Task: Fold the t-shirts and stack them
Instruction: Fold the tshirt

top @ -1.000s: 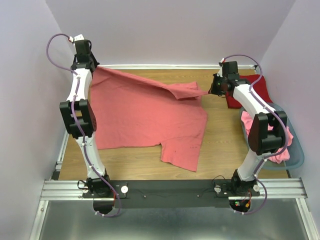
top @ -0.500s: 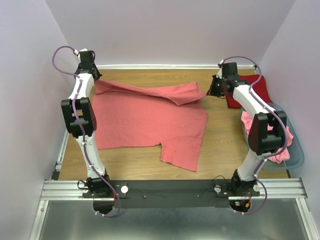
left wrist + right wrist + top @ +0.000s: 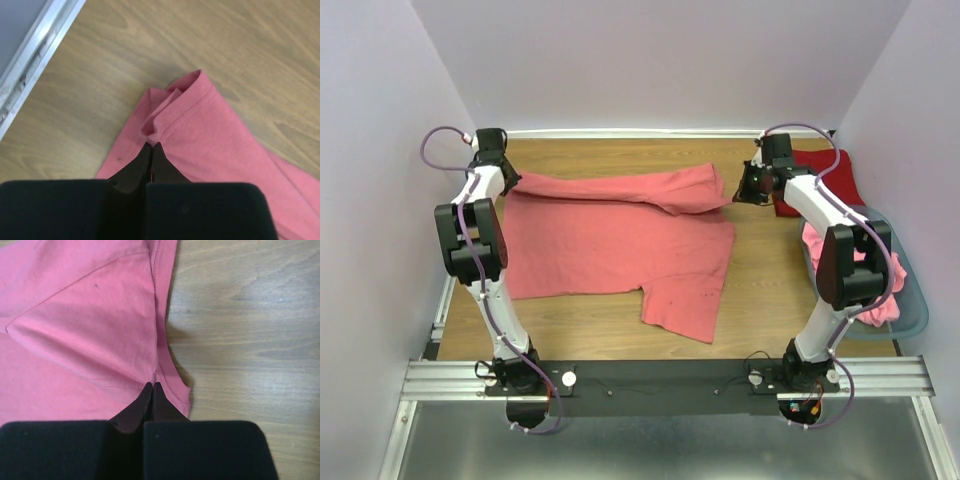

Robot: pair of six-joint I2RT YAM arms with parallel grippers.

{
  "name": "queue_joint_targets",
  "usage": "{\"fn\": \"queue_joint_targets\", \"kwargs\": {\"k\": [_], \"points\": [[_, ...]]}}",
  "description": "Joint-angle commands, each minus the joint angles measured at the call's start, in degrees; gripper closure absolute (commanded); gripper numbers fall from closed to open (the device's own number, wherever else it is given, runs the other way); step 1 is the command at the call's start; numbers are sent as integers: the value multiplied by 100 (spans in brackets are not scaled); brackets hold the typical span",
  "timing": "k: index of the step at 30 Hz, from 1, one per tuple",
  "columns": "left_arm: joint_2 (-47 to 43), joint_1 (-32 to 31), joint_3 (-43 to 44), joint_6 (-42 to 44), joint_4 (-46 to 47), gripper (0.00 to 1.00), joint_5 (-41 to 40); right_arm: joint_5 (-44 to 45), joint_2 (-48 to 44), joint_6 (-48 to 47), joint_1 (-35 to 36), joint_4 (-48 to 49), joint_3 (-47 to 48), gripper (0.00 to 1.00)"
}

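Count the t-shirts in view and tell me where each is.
3. A salmon one lies spread mid-table; a deep red one lies at the table's far right; a pink heap sits in the basket and may hide more.

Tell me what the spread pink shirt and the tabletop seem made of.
Pink shirt: soft matte knit cloth, probably cotton jersey; it drapes in limp folds and shows stitched hems. Tabletop: wood grain with a slight sheen, either real wood or laminate; cannot tell which.

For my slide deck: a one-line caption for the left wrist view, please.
Left gripper shut on a bunched edge of the salmon-pink t-shirt over the wooden table.
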Motion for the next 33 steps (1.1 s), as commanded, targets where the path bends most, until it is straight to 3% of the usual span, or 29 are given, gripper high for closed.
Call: {"fn": "queue_joint_targets", "kwargs": {"k": [1, 12, 13, 14, 15, 16, 17, 19, 22, 25, 28, 29, 33], "points": [[-543, 44, -511, -396, 271, 100, -208, 16, 27, 85, -19, -107, -236, 99], [-1098, 202, -1513, -1223, 289, 98, -543, -80, 106, 156, -19, -142, -386, 98], [-1168, 220, -1566, -1293, 289, 93, -516, -115, 89, 156, -19, -151, -386, 92], [-1212, 211, -1663, -1319, 289, 86, -499, -150, 45, 130, -10, -169, -386, 76], [-1238, 229, -1707, -1355, 289, 77, -472, -203, 10, 112, -19, -178, -368, 69], [-1343, 229, -1734, -1364, 289, 52, -376, -256, -25, 103, -19, -204, -351, 63], [-1405, 220, -1804, -1364, 281, 42, -349, -256, -139, 77, 7, -282, -298, 49], [-1563, 229, -1883, -1364, 289, 21, -270, -195, -236, 33, 51, -388, -254, 41], [-2089, 220, -2110, -1372, 219, 8, -200, -19, -420, -11, 227, -529, -210, 35], [-2686, 141, -2638, -1486, 228, 7, -121, -237, -456, 111, 551, -529, -306, 36], [-3240, -192, -3306, -1618, 403, 11, 10, -318, -360, 331, 1096, -459, -438, 45], [-3338, -280, -3464, -1653, 464, 13, 72, -370, -255, 462, 1358, -415, -491, 55], [-3655, -860, -4341, -1873, 544, 34, 152, -704, -245, 955, 1607, 198, -1096, 67]]}}
